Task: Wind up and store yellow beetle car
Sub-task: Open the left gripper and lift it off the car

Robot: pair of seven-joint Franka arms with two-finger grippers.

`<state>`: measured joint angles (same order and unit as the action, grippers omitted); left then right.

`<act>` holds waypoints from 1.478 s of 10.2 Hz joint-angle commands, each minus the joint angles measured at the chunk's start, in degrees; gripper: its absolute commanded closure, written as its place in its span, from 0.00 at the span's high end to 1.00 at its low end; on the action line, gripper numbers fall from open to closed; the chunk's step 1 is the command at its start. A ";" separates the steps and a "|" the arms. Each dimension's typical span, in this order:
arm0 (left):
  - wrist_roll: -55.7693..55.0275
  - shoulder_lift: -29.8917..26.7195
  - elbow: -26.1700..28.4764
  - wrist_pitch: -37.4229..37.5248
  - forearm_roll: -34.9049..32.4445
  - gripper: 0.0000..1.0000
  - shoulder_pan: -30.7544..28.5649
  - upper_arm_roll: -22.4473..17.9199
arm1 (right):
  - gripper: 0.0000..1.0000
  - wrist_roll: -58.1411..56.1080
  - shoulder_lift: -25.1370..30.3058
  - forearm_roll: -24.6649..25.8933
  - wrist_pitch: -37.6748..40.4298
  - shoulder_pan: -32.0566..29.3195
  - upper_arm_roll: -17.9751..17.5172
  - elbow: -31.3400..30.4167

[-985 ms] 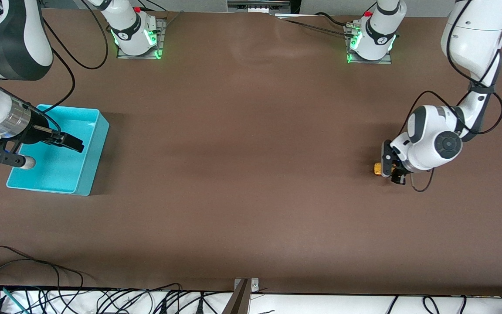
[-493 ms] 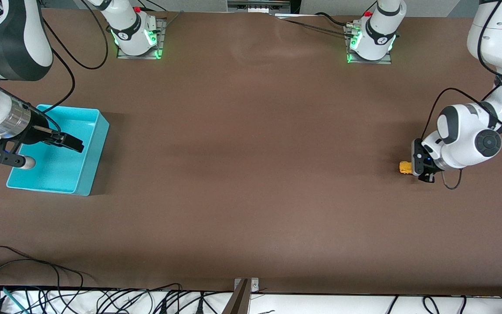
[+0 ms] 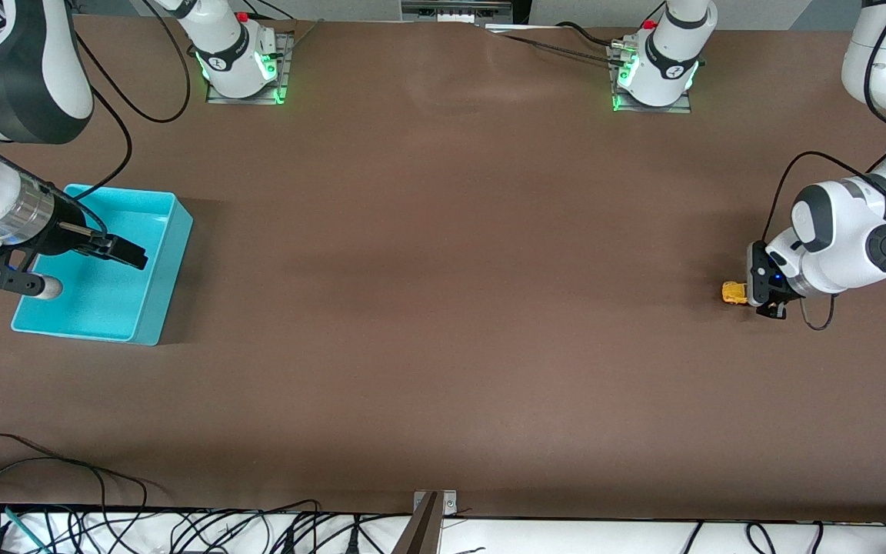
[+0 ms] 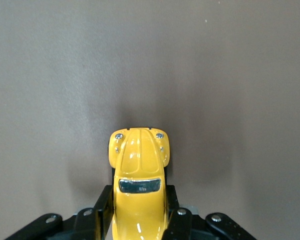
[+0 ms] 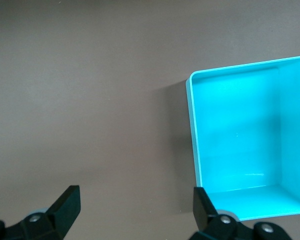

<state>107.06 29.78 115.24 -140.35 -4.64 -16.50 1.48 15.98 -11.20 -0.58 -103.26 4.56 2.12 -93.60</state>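
- The counter (image 3: 443,308) is a plain matte brown sheet; both arm bases stand at its 12 o'clock edge with green lights glowing, and black cables (image 3: 143,523) trail along its 6 o'clock edge.
- A turquoise bin (image 3: 154,308) sits toward the right arm's end of the counter.
- The front view shows the yellow beetle car (image 3: 734,292) only as a small yellow spot at the left gripper (image 3: 760,286), low at the counter toward the left arm's end.
- The left wrist view shows more: the car's rounded hood, two headlights and dark windshield, the nose jutting out from the black fingers (image 4: 104,210).
- Those fingers are clamped on the car's flanks, one on each side.
- The right gripper (image 3: 93,261) waits over the bin; the right wrist view shows its fingers (image 5: 65,205) standing wide apart, holding nothing, with the bin's rim and bare floor at about 3 o'clock of them.
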 commanded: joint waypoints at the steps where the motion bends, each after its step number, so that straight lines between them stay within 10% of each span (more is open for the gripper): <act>1: 2.01 1.60 -1.25 0.43 -1.86 0.07 -2.04 0.10 | 1.00 0.54 -0.14 0.84 0.51 0.01 -0.01 0.52; 5: 2.10 1.60 -1.25 0.43 -1.86 0.10 -2.66 0.10 | 1.00 0.11 -0.14 0.84 0.43 -0.08 -0.02 0.52; 6: 2.18 1.51 -1.42 0.43 -1.86 0.41 -2.66 0.10 | 1.00 0.02 -0.22 0.84 0.51 -0.17 -0.01 0.52; 7: 2.27 1.16 -2.03 1.48 -1.86 0.99 -2.75 0.19 | 1.00 0.10 -0.22 0.84 0.52 -0.17 -0.01 0.52; 15: -4.19 -3.76 -17.32 29.31 -0.81 1.00 -2.31 8.89 | 1.00 0.19 -0.31 0.84 0.52 -0.08 -0.01 0.43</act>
<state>106.56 26.64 99.79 -114.78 -4.64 -18.35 9.65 15.98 -11.45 -0.53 -103.26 4.56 2.17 -93.60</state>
